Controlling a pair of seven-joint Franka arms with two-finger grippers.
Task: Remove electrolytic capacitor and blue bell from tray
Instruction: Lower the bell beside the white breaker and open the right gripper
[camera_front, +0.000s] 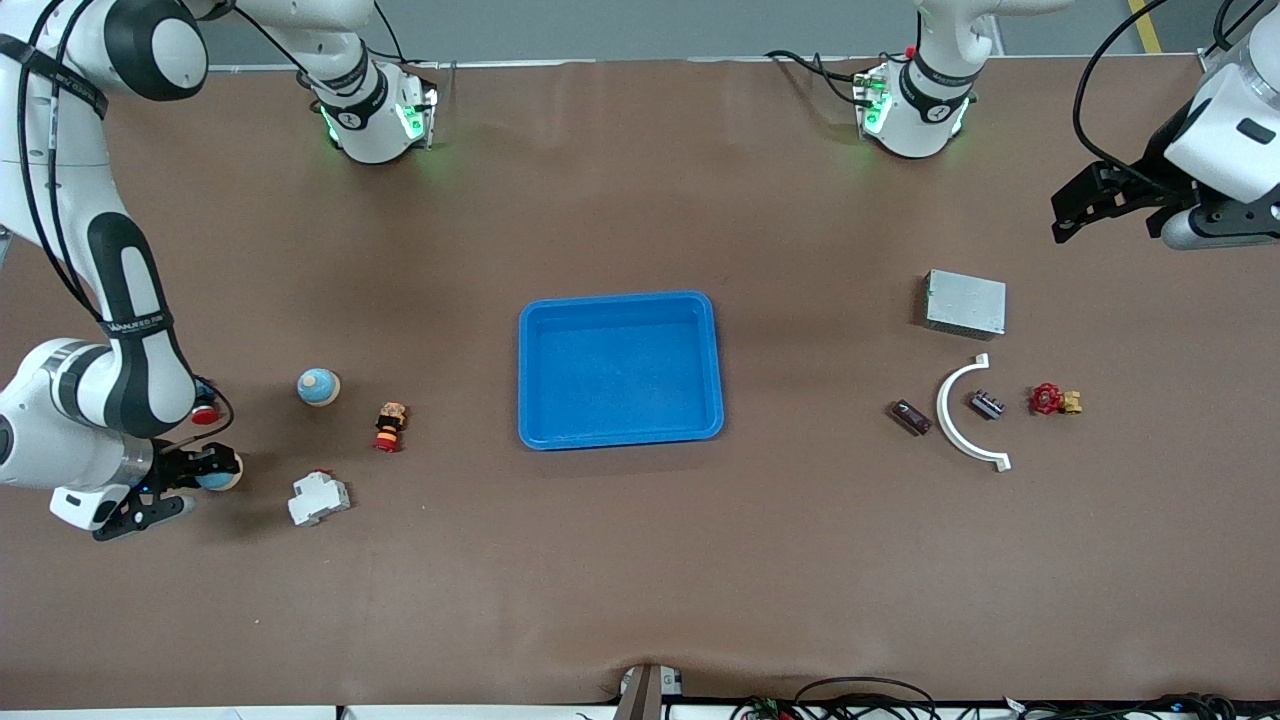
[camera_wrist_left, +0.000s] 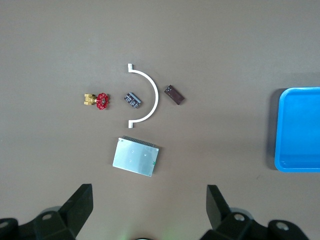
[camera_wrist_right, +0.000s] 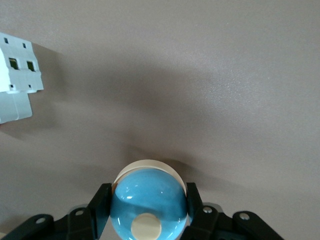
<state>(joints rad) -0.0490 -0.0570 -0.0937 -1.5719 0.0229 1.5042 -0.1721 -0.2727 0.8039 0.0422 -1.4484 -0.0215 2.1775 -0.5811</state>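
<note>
So my right claw (camera_front: 205, 470) is clamped on the blue bell (camera_front: 218, 472), low over the table (camera_front: 640, 560) at the right arm's end, about 8 o'clock from the tray (camera_front: 619, 368). In the right wrist view the bell (camera_wrist_right: 148, 202) sits snug between both fingers (camera_wrist_right: 98, 207), round side out, with bare table under it.

Nearby there's a white breaker block (camera_front: 319, 498) at roughly 3 o'clock from my claw, another blue ball thing (camera_front: 318, 387) up at 1 o'clock, and a little red-yellow button part (camera_front: 389, 427). I'd go straight down, let the bell touch before I let go, and open slowly. It looks round enough to roll, so no dropping it.

The tray looks empty now. The electrolytic capacitor (camera_front: 911, 417) already lies on the table, 3 o'clock from the tray, just beside the white curved piece (camera_front: 966, 415).

My left claw (camera_front: 1105, 200) hangs wide open over the left arm's end, just waiting.
</note>
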